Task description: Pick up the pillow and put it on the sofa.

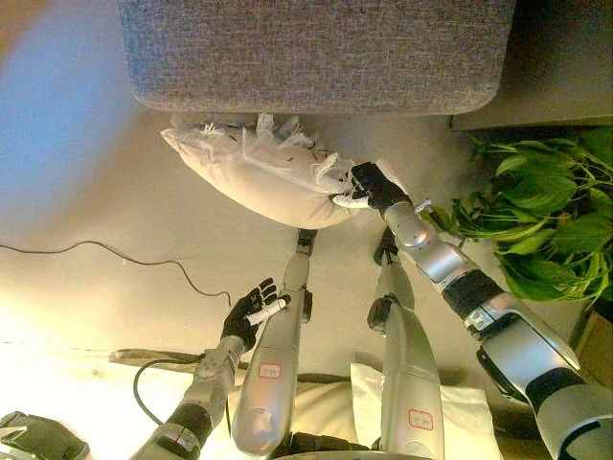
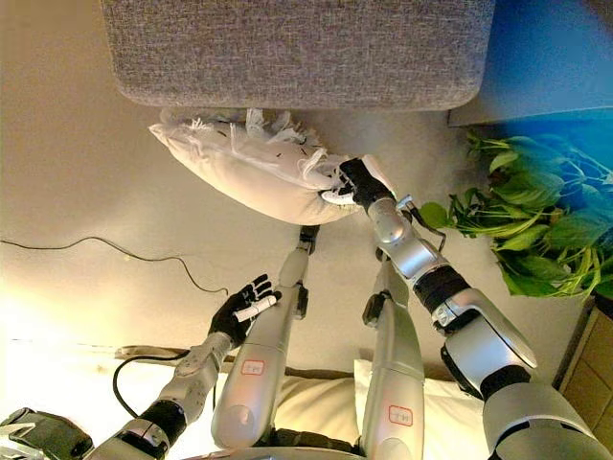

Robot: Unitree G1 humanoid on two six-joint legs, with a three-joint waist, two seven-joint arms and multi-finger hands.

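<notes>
A white pillow (image 1: 254, 177) with a fringed, tasselled edge is held off the floor just in front of the grey sofa (image 1: 316, 53). My right hand (image 1: 372, 187) is shut on the pillow's right end, fingers curled into the fabric. My left hand (image 1: 251, 311) hangs open lower left, well below the pillow and touching nothing. The same scene shows in the right eye view, with the pillow (image 2: 239, 168) and right hand (image 2: 356, 184).
A leafy green plant (image 1: 546, 220) stands at the right, close to my right forearm. A thin black wire (image 1: 115, 254) runs across the floor at the left. A dark cabinet edge (image 1: 556, 57) sits right of the sofa.
</notes>
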